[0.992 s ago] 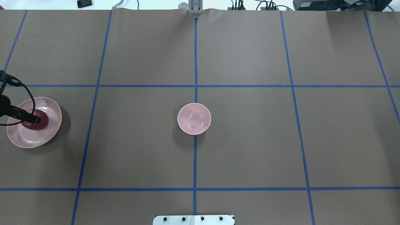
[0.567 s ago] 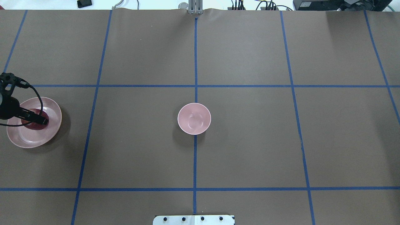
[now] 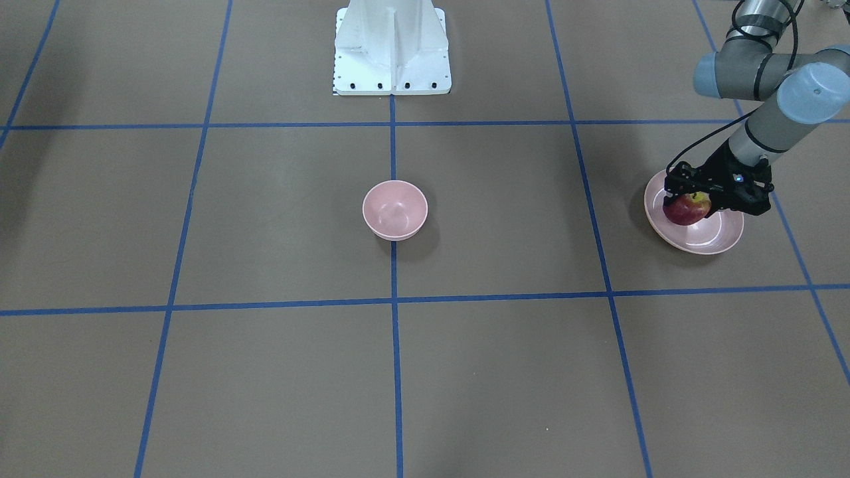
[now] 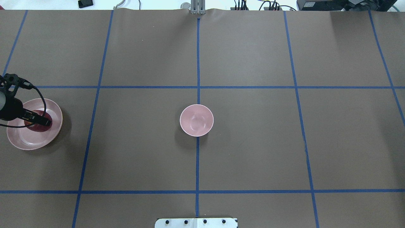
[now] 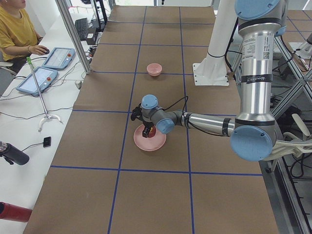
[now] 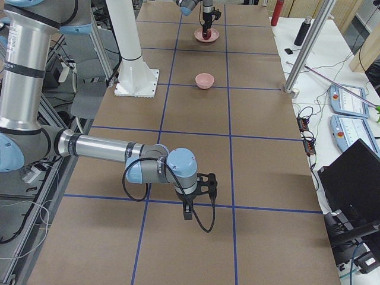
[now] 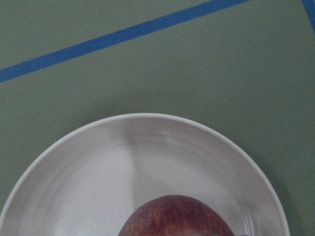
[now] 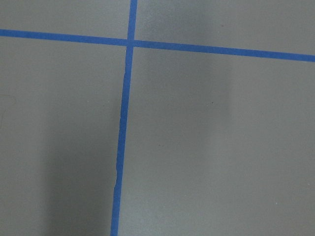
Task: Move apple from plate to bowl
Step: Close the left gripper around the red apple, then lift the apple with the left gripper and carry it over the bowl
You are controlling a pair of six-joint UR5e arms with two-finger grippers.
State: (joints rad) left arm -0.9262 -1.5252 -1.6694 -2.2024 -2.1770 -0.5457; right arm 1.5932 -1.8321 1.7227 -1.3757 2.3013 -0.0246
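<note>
The dark-red apple [image 3: 684, 212] is held between the fingers of my left gripper [image 3: 688, 201], over the pale-pink plate [image 3: 712, 243] near its inner rim. In the overhead view the gripper [image 4: 39, 121] covers most of the apple [image 4: 40, 127], with the plate [image 4: 22, 141] at the far left. The left wrist view shows the apple's top [image 7: 174, 219] over the plate [image 7: 98, 162]. The small pink bowl [image 4: 196, 120] stands empty at the table's middle. My right gripper [image 6: 190, 211] shows only in the exterior right view, low over the table; it is open and empty.
Brown table cover with blue tape grid lines [image 4: 198, 63]. The robot's white base [image 3: 393, 50] stands at the table's near middle edge. A person sits at a side desk [image 5: 17, 31] with tablets beyond the far edge.
My left gripper has moved a little lower over the plate with the apple in it. The bowl has not moved.
</note>
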